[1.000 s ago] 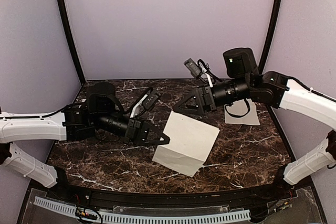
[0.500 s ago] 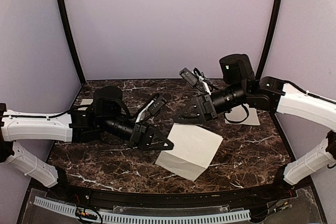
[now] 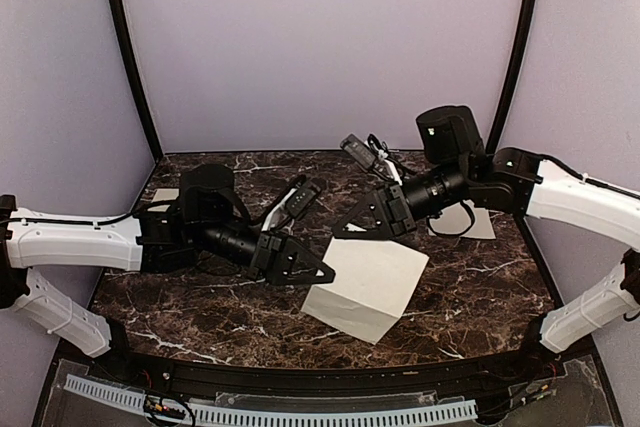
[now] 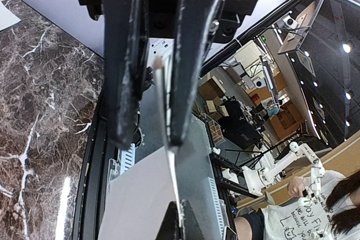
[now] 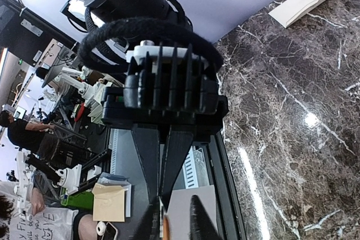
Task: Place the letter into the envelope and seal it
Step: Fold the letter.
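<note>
The fingers point(image 4: 121, 71) of the left gripper point(image 3: 320, 272) are pressing together on the left edge of the envelope point(image 3: 372, 277). The left wrist view is showing the thin sheet running between them and on past their tips. Behind that arm, at the far left of the table point(image 3: 200, 309), the folded letter is lying flat and untouched, well apart from the envelope. The right wrist view is showing it as a long narrow cream rectangle point(image 5: 301, 4).

In the centre, the envelope is hanging between the two arms with its left side raised. A darker band along its near edge is suggesting a bend or fold there, though how much of the sheet is resting on the table cannot be told.

The right gripper point(image 3: 350, 229) is sitting at the envelope's far left corner. Its fingers point(image 5: 198, 217) are standing narrowly apart with the paper's edge between them, and no firm clamp is showing. A second cream sheet point(image 3: 478, 222) is lying beneath the right arm.

Judgement on progress: the task is standing at an early stage. The envelope is being handled, probably to open it for the letter. Nothing is inside the envelope, so insertion and sealing of the flap are both remaining
</note>
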Action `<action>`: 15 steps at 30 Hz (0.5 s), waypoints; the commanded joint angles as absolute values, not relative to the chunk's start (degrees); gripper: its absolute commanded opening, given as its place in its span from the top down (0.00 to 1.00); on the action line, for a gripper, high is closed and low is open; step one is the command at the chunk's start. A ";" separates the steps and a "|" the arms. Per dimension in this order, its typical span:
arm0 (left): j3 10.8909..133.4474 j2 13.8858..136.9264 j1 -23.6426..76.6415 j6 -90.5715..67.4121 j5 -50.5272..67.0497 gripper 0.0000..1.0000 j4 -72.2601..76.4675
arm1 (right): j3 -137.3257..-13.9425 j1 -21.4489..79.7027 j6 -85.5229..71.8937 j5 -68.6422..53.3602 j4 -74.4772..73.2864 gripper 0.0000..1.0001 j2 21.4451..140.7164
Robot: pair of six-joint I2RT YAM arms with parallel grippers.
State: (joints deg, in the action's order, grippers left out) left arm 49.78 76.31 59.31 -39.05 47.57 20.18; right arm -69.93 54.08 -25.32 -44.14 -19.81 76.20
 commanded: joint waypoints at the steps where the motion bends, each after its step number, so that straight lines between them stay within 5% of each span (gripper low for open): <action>1: 49.36 75.41 60.00 -39.83 48.29 1.00 23.19 | -68.82 54.97 -25.05 -44.79 -18.38 0.96 74.27; 3: 49.51 75.53 60.03 -40.00 47.99 0.97 23.31 | -68.69 55.02 -25.29 -44.36 -18.39 1.00 73.72; 5: 49.82 75.56 60.03 -40.21 47.71 0.76 23.66 | -68.57 55.02 -25.10 -44.06 -18.63 1.00 73.07; 9: 50.76 75.85 60.03 -40.46 46.44 0.58 25.58 | -68.45 55.09 -24.75 -44.03 -19.24 1.00 72.42; 15: 53.38 78.24 59.72 -39.46 42.12 0.66 24.27 | -67.82 55.06 -24.82 -43.78 -19.11 1.00 71.37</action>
State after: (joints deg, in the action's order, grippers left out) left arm 50.89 77.06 59.79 -40.18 44.77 22.72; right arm -68.73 54.46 -25.34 -43.92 -19.90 72.93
